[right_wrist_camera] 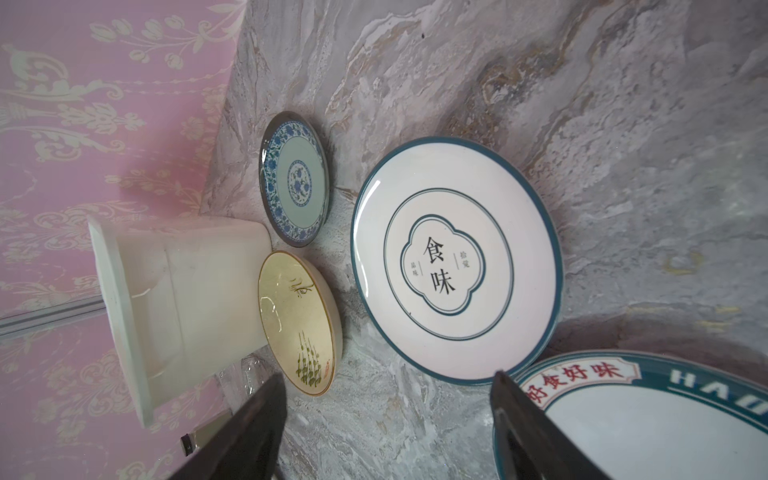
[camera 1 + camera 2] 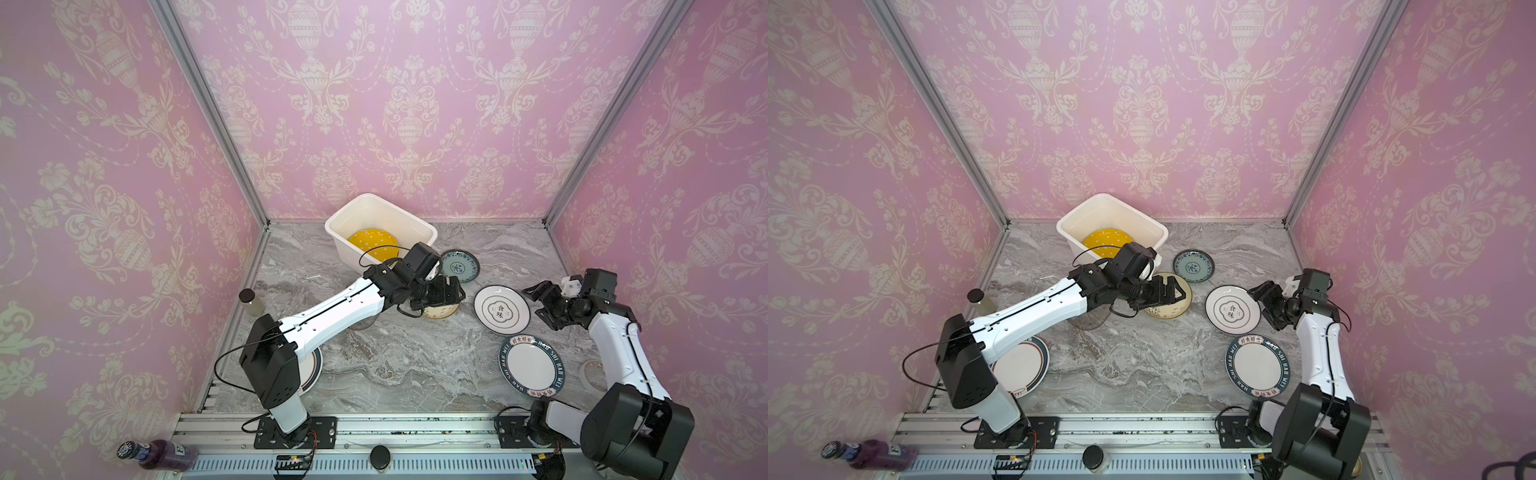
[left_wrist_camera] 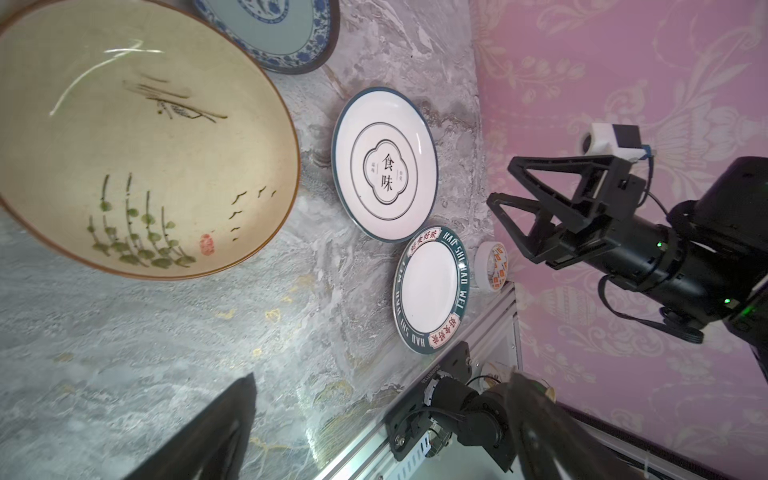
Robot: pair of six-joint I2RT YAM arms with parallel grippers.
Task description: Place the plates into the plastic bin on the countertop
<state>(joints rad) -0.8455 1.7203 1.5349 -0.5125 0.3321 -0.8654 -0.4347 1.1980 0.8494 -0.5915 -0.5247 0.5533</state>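
Cream glazed round plate [image 3: 137, 137] lies on veined grey marble-patterned countertop [image 3: 124, 353].

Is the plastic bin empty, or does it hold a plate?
Not empty: the yellow white-dotted plate lies inside the plastic bin, visible in both top views.

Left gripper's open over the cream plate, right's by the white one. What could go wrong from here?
1. The cream plate lies close to the plastic bin and the blue patterned plate; the open left gripper above it could bump either while gripping.
2. The smoky glass plate sits under the left forearm, hard to see; it may get clipped.
3. The open right gripper hangs by the white plate; the arms could crowd mid-counter.
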